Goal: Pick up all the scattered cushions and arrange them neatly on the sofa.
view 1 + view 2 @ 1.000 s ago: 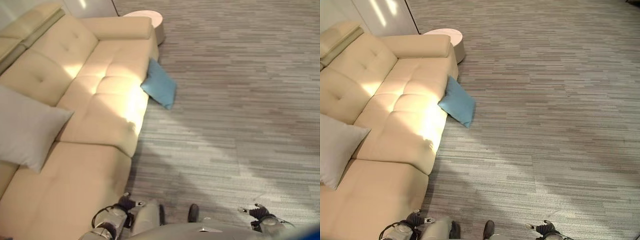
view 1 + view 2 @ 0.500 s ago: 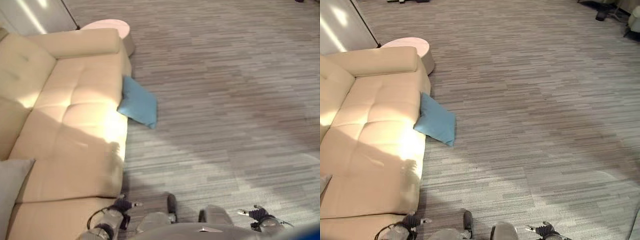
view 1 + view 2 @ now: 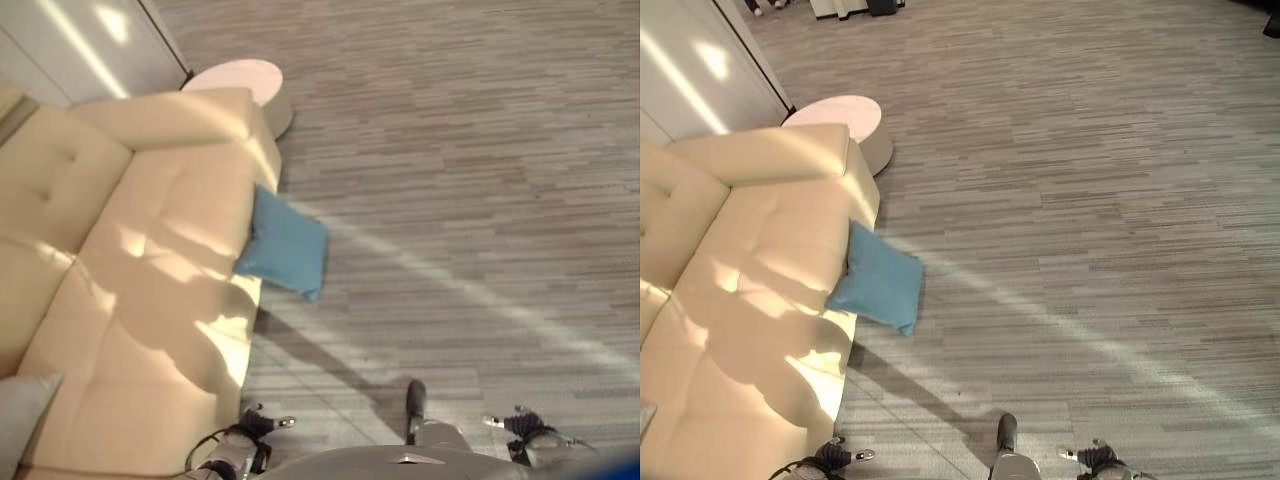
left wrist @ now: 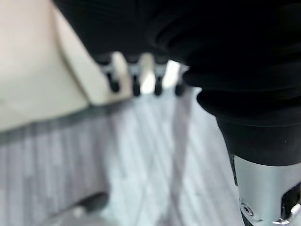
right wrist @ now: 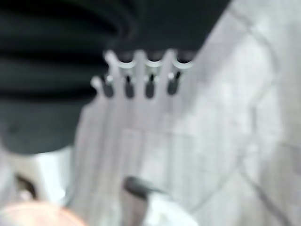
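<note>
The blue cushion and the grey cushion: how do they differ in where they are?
The blue cushion leans against the front edge of the sofa, its lower corner down on the floor; the grey cushion lies up on the sofa. The blue cushion is in full view; only a corner of the grey cushion shows. Neither is held by a hand.

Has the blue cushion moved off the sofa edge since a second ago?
No. The blue cushion leans on the sofa front edge as before; the camera shifted.

Grey striped carpet floor [image 3: 1090, 200] crossed by sunlight bands; a round pale side table [image 3: 845, 120] beside a white wall [image 3: 690, 70].
</note>
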### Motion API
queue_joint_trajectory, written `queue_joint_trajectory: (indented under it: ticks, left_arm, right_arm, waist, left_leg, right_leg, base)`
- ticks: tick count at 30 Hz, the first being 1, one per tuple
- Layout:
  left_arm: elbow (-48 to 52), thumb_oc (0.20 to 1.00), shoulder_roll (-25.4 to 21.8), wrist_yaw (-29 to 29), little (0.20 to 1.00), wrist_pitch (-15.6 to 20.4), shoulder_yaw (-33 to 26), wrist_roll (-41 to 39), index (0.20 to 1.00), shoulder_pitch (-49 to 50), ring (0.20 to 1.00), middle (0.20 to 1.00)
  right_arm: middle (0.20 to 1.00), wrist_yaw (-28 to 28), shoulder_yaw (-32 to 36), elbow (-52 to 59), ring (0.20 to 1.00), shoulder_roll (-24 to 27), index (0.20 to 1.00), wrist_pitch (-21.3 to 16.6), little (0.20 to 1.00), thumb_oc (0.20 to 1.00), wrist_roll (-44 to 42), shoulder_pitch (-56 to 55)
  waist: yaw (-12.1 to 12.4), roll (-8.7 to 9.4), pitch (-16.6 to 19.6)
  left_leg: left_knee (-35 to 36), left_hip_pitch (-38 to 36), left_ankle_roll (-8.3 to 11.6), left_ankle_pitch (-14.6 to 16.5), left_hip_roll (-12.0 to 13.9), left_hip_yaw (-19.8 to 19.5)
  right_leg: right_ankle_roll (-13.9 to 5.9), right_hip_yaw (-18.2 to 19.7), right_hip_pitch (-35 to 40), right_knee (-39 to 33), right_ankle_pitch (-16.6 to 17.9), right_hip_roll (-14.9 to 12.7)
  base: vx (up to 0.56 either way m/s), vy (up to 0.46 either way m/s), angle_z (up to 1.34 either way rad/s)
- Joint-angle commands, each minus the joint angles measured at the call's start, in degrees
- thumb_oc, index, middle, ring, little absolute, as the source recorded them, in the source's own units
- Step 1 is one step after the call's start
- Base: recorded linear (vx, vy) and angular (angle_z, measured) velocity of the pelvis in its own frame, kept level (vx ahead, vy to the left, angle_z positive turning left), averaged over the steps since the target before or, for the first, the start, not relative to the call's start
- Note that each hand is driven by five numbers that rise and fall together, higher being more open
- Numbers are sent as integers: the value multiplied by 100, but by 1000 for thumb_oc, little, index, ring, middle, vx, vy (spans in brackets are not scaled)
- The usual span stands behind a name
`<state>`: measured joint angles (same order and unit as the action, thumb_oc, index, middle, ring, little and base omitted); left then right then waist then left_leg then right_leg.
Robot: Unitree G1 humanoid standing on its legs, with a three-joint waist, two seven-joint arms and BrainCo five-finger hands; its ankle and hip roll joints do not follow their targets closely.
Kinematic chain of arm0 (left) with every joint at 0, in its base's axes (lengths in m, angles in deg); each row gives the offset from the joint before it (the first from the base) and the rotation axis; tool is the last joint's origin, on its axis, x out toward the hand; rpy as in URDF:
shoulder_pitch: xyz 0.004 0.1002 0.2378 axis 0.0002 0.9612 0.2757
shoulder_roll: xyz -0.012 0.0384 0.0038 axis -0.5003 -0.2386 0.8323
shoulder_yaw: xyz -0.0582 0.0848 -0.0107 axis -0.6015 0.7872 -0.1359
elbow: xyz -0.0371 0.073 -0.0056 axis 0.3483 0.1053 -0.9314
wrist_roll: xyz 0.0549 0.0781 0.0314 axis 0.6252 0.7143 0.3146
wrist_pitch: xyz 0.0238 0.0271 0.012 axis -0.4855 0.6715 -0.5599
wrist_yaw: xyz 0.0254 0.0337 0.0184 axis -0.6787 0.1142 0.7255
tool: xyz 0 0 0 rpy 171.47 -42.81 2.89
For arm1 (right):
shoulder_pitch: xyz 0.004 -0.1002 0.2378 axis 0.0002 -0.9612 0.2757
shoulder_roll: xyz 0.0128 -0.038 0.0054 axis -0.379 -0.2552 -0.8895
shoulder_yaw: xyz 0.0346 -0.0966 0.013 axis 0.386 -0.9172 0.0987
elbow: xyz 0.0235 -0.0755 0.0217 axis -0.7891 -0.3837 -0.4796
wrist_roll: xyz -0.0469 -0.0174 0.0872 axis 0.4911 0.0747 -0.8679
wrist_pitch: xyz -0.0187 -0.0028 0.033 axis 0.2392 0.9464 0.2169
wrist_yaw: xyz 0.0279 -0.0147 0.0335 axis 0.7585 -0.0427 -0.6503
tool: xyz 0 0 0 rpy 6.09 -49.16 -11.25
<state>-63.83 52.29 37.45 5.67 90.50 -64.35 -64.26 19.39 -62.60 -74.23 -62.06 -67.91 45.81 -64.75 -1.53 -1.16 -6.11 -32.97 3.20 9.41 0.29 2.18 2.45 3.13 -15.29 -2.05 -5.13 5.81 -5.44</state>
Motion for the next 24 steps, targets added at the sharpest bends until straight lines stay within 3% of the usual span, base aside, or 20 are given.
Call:
queue_joint_trajectory:
  ticks: [1,3,4,5,7,8,9,10,11,13,14,15,16,17,19,21,24]
  left_arm:
    - [100,1000,-203,-144,1000,-8,147,-189,1000,-243,1000,1000]
    - [124,1000,-159,-112,1000,-6,246,-133,1000,-232,1000,1000]
    - [126,1000,-159,-112,1000,-6,248,-133,1000,-228,1000,1000]
    - [169,1000,-166,-104,1000,-12,234,-127,1000,-193,1000,1000]
    - [145,1000,-166,-92,1000,-45,197,-66,1000,-152,1000,1000]
    - [145,1000,-166,-92,1000,-45,197,-65,1000,-151,1000,1000]
    - [116,1000,-174,-73,1000,-72,187,10,1000,-137,1000,1000]
    - [118,1000,-184,-76,1000,-70,151,-12,1000,-127,1000,1000]
    - [110,1000,-202,-101,1000,-68,75,-57,1000,-53,1000,1000]
    - [101,1000,-204,-100,1000,-68,62,-72,1000,-36,1000,1000]
    - [139,1000,-237,-70,1000,-95,62,-81,1000,-72,1000,1000]
    - [154,1000,-268,-80,1000,-92,69,-117,1000,-109,1000,1000]
    - [217,1000,-299,-76,1000,-75,106,-127,1000,-153,1000,1000]
    - [211,1000,-309,-68,1000,-78,123,-110,1000,-155,1000,1000]
    - [185,1000,-310,-89,1000,-55,107,-129,1000,-150,1000,1000]
    - [174,1000,-302,-81,1000,-39,110,-118,1000,-181,1000,1000]
    - [134,1000,-303,-93,1000,-17,94,-94,1000,-176,1000,1000]
  right_arm:
    - [1000,79,-56,-229,1000,298,1000,-12,1000,1000,-154,82]
    - [1000,73,-86,-226,1000,299,1000,-18,1000,1000,-115,22]
    - [1000,72,-86,-226,1000,299,1000,-19,1000,1000,-115,18]
    - [1000,67,-110,-243,1000,321,1000,-23,1000,1000,-77,12]
    - [1000,80,-94,-262,1000,316,1000,-24,1000,1000,-64,-20]
    - [1000,80,-94,-262,1000,315,1000,-24,1000,1000,-64,-20]
    - [1000,74,-99,-275,1000,257,1000,-28,1000,1000,-66,-28]
    - [1000,69,-122,-271,1000,240,1000,-29,1000,1000,-56,-26]
    - [1000,34,-172,-238,1000,186,1000,-41,1000,1000,16,-10]
    - [1000,20,-153,-237,1000,160,1000,-41,1000,1000,31,2]
    - [1000,-4,-160,-215,1000,148,1000,-27,1000,1000,81,61]
    - [1000,-8,-162,-191,1000,145,1000,-28,1000,1000,74,115]
    - [1000,3,-169,-139,1000,126,1000,-38,1000,1000,68,164]
    - [1000,-7,-165,-136,1000,116,1000,-31,1000,1000,64,171]
    - [1000,-33,-212,-125,1000,103,1000,-47,1000,1000,82,155]
    - [1000,-44,-223,-113,1000,123,1000,-51,1000,1000,81,162]
    - [1000,-37,-176,-136,1000,121,1000,-14,1000,1000,29,137]
  waist:
    - [175,91,-315]
    - [286,123,-306]
    - [287,126,-315]
    - [348,69,-310]
    - [371,25,-314]
    - [374,28,-317]
    - [328,48,-306]
    - [355,45,-290]
    - [478,22,-227]
    - [494,5,-185]
    - [514,-35,-222]
    - [481,-55,-256]
    - [417,-132,-296]
    - [406,-157,-290]
    - [382,-191,-244]
    - [358,-205,-236]
    - [188,-170,-241]
  left_leg:
    - [1059,-23,-299,-286,130,324]
    - [1604,452,-449,-63,-236,441]
    - [1615,428,-453,-58,-242,442]
    - [2173,527,-525,-163,-347,600]
    - [2560,552,-497,-438,-351,854]
    - [2564,544,-497,-439,-354,859]
    - [2552,486,-487,-437,-244,1317]
    - [2632,408,-511,-420,-260,1289]
    - [2764,165,-665,-229,-465,898]
    - [2849,74,-718,-180,-454,948]
    - [2884,-137,-919,-12,-495,894]
    - [2928,-221,-936,-10,-461,847]
    - [2977,-384,-1024,75,-452,753]
    - [3030,-466,-1032,128,-453,706]
    - [3181,-622,-979,153,-466,602]
    - [3233,-686,-935,188,-469,494]
    - [3368,-909,-820,291,-460,176]
  right_leg:
    - [-898,259,-11,498,-245,-125]
    - [-906,248,253,385,-341,-30]
    - [-911,248,275,378,-346,-34]
    - [-930,241,409,366,-410,123]
    - [-915,228,550,388,-537,282]
    - [-916,232,553,391,-541,278]
    - [-901,186,609,520,-673,335]
    - [-887,193,621,591,-756,356]
    - [-929,201,616,1032,-892,329]
    - [-1002,167,540,1372,-889,293]
    - [-1258,125,129,2445,-641,63]
    - [-1339,161,-130,2746,-503,33]
    - [-1357,170,-362,3266,-450,-47]
    - [-1308,183,-474,3338,-485,-102]
    - [-1193,268,-577,2789,-634,-118]
    - [-1165,486,-644,2140,-567,-147]
    - [-1321,1379,-918,1000,-91,-125]
  base:
    - [198,-316,37]
    - [250,-245,13]
    - [302,-205,34]
    - [252,-152,19]
    - [253,-154,-6]
    - [237,-124,-11]
    - [239,-84,-30]
    - [444,-79,-25]
    - [388,0,-29]
    - [274,21,-29]
    - [183,21,-9]
    - [316,16,7]
    - [227,-9,13]
    - [281,-27,26]
    - [233,-88,56]
    - [208,-167,29]
    - [234,-211,53]
